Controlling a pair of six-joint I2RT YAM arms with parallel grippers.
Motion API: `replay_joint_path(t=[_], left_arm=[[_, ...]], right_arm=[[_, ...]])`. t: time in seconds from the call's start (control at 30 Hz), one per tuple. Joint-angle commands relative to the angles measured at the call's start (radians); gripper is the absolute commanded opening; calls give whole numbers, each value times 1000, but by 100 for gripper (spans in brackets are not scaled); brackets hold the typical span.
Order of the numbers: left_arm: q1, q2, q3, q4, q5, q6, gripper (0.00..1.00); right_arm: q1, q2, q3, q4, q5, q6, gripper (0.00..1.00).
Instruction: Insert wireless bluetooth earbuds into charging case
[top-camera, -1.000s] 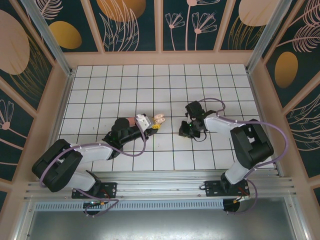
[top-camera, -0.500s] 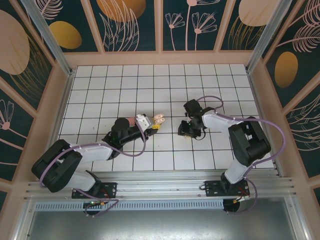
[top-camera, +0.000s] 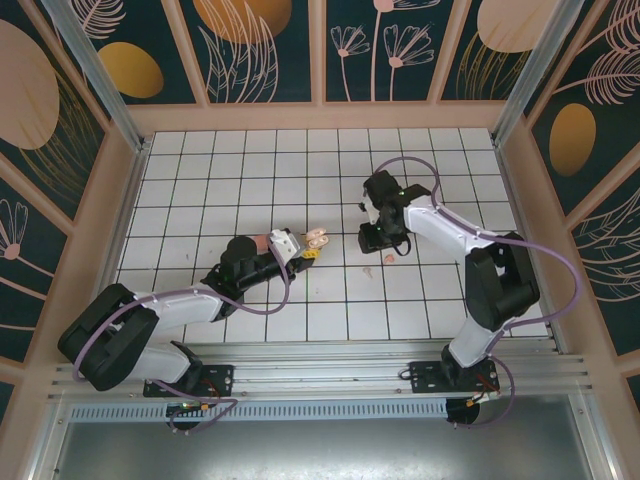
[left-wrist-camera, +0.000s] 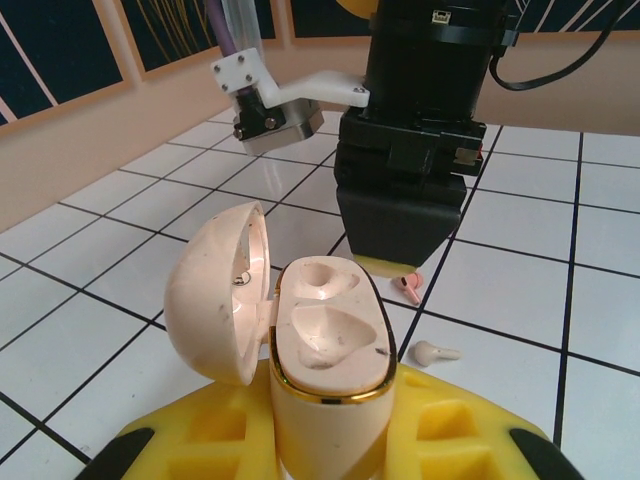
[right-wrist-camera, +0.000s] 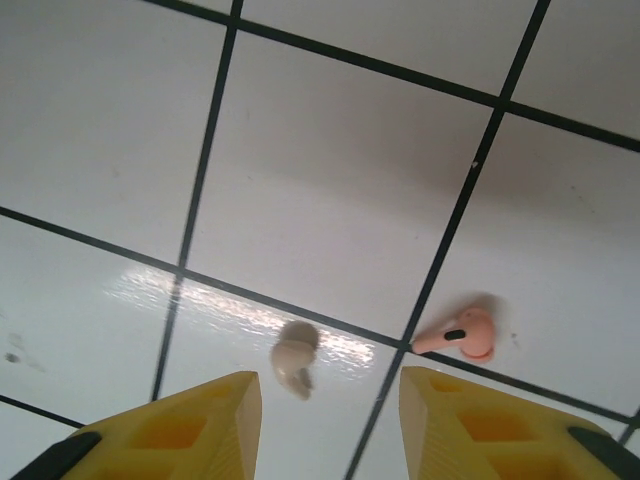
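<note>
**Right gripper open over the buds, case clamped in the left**

Here's the left gripper (left-wrist-camera: 330, 445), clenched on the case (left-wrist-camera: 325, 345), with yellow fingers (left-wrist-camera: 200, 440) hugging its base on either side. The case stands upright in that grip. Its lid (left-wrist-camera: 225, 290) is swung open to one side, and its two sockets (left-wrist-camera: 320, 280) face up, bare. From above, the left gripper (top-camera: 296, 250) holds the case (top-camera: 317, 238) out toward the middle of the floor.

Just beyond the case, the right gripper (left-wrist-camera: 392, 266) hangs tips-down, raised above the tile (left-wrist-camera: 520, 300). Its own camera shows the fingers (right-wrist-camera: 170, 430) partly open, released, gripping nothing. The beige bud (right-wrist-camera: 295, 360) lies just ahead of the tips, in line with the gap and nearer one finger. The pink bud (right-wrist-camera: 462, 335) lies ahead of the other finger, apart from the beige one.

From the left wrist, the pink bud (left-wrist-camera: 408, 288) sits right under the right gripper's tips. The beige bud (left-wrist-camera: 436, 352) lies a little nearer the case. Both are on the tile, outside the case.
</note>
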Motion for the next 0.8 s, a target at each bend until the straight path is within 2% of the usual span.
replay_joint_path(t=[0.0,0.5,0.77], left_arm=[[-1,-25,-11,3,-14,15,15],[0,-9,-5,2,-13,17,15],[-1,-2,-1,7,-16,17,15]], right_arm=[[22,64,20,-69,39,-111,41],[86,194,42,-51,-43,-155,45],[100,218,43,-74,-6,-143,44]])
